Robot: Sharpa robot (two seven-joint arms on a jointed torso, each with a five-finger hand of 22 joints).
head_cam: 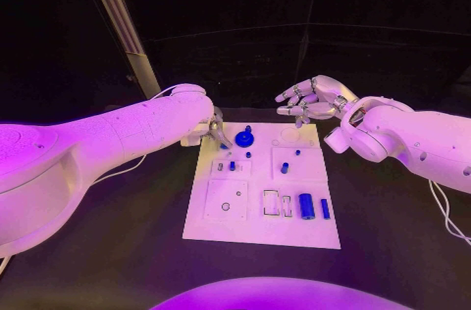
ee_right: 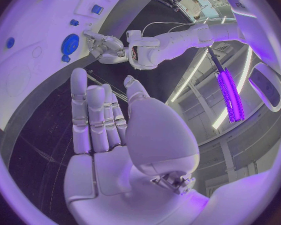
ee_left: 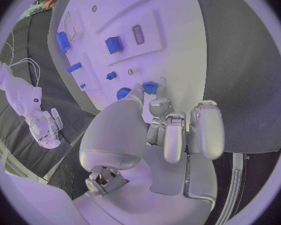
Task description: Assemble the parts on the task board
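Observation:
The white task board (head_cam: 257,231) lies in the middle of the table, with a blue gear (head_cam: 244,139) near its far left corner. My left hand (head_cam: 216,131) hangs over that corner beside the gear (ee_left: 123,92). Its fingers (ee_left: 176,135) are curled, and its fingertips meet at a small blue part (ee_left: 150,87) on the board; whether they grip it is unclear. My right hand (head_cam: 312,99) is raised beyond the far right corner, with fingers (ee_right: 97,115) stretched out and nothing in them. From the right wrist I see the gear (ee_right: 70,44) and the left hand (ee_right: 106,47).
On the board are two small blue pegs (head_cam: 231,165) (head_cam: 284,167) at mid-board. A blue cylinder (head_cam: 306,206) and a blue bar (head_cam: 325,208) sit near the front right, beside two rectangular slots (head_cam: 271,202). A pale post (head_cam: 128,37) rises behind my left arm.

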